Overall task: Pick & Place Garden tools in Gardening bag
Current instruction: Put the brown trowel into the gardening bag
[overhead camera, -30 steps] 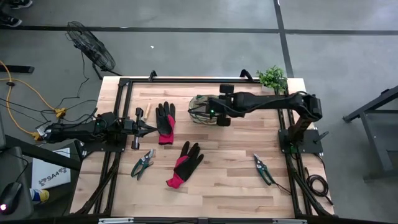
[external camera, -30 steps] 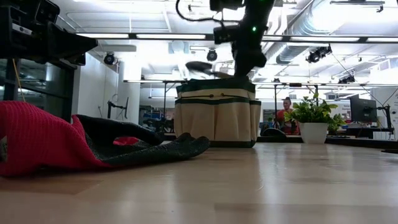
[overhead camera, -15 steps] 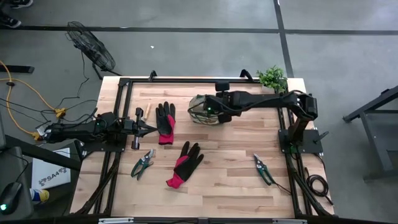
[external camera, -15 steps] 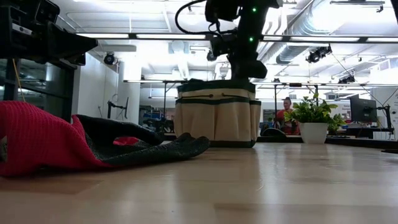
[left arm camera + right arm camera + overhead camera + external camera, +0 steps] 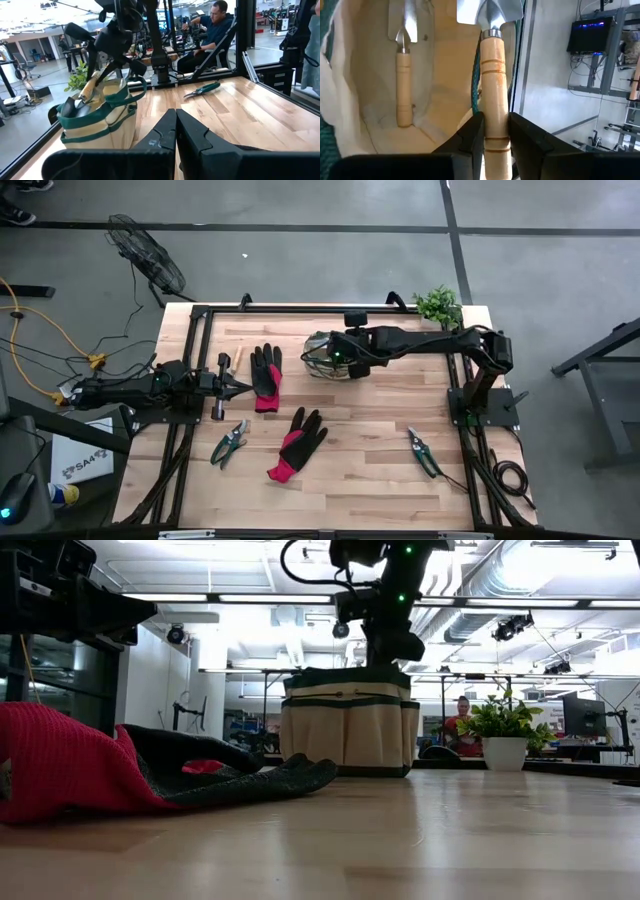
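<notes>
Two gloves point(image 5: 266, 377) point(image 5: 297, 442) lay left of centre. Two pruners point(image 5: 229, 442) point(image 5: 422, 452) sat lower left and lower right. Two trowels point(image 5: 493, 80) point(image 5: 405, 70) showed in one bag point(image 5: 322, 355), with one plant point(image 5: 438, 304) upper right.

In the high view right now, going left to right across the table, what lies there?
Left gripper → pruner → glove → second glove → bag → second pruner → plant.

Gardening bag point(image 5: 102, 117) on the wooden table point(image 5: 240, 112), wooden-handled trowel point(image 5: 85, 95) leaning out of the bag, right gripper point(image 5: 116, 42) above it on the handle, pruners point(image 5: 202, 89) beyond the bag, left gripper point(image 5: 175, 131) fingers pressed together before the bag, seated person point(image 5: 212, 30) behind.
</notes>
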Controlling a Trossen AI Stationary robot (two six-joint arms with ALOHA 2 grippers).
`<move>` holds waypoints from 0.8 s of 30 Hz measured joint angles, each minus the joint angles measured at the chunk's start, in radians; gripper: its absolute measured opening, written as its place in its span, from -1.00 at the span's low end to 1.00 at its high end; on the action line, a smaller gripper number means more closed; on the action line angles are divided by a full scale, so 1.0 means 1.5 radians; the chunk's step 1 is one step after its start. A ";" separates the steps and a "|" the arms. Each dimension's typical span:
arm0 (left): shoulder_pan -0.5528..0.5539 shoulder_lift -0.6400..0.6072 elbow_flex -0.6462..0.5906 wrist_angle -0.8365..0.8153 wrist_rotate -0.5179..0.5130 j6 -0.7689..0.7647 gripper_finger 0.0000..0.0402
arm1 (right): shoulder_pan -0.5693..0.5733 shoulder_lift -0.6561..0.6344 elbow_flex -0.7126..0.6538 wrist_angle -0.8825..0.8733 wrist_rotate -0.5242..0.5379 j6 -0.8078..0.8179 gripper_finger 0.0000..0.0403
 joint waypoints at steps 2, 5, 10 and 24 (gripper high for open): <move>0.000 0.000 0.000 0.000 0.000 0.000 -0.99 | 0.004 -0.004 0.000 0.000 -0.006 0.001 -0.62; 0.000 0.000 0.000 0.000 0.000 0.000 -0.99 | 0.012 -0.011 0.000 -0.003 -0.020 0.014 -0.64; 0.000 0.000 0.000 0.000 0.000 0.000 -0.99 | 0.022 -0.015 0.000 -0.008 -0.055 0.030 -0.63; 0.000 0.000 0.000 0.000 0.000 0.000 -0.99 | 0.011 -0.020 0.000 -0.008 -0.158 0.096 -0.50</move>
